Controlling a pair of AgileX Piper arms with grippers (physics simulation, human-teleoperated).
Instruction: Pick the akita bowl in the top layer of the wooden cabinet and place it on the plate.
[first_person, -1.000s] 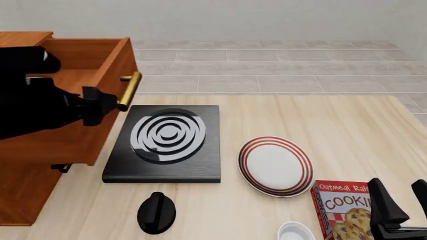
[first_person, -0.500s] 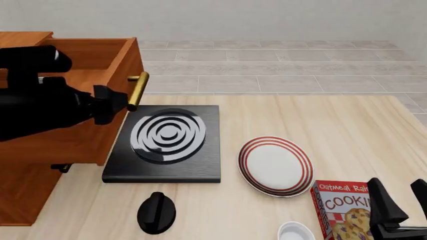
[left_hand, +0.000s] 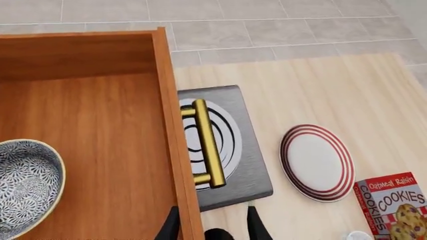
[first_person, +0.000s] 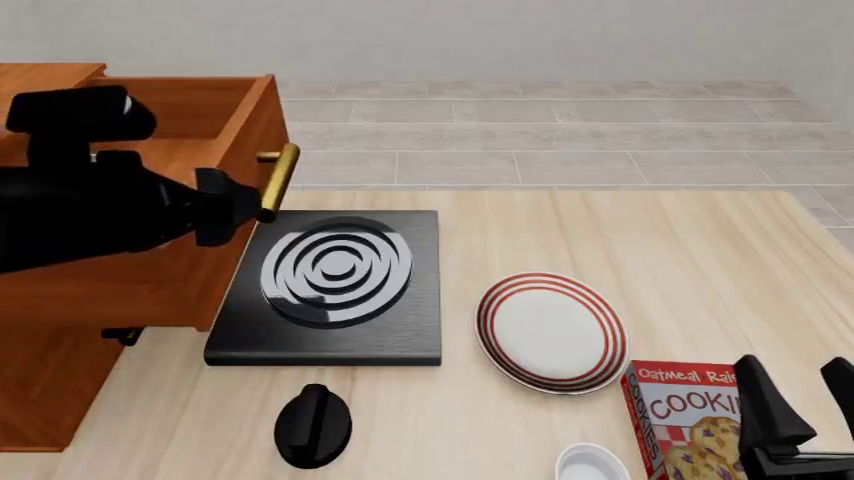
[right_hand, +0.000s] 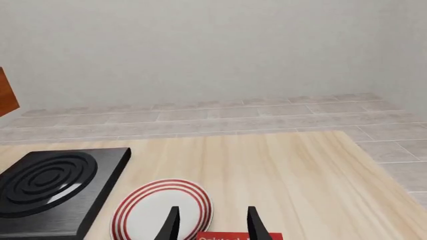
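akita bowl (left_hand: 23, 187) in the open top layer (left_hand: 100, 125), beside the left tool (left_hand: 212, 226) (fingers parted, empty)

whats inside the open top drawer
The akita bowl sits on the floor of the top layer, seen in the left wrist view. In the front view the left arm hides it.

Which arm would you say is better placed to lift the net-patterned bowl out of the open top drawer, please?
Left, probably. The left gripper is at the open reddish-brown top drawer, where the small blue-black net-patterned bowl lies. The right gripper sits far across the table by the cookie box.
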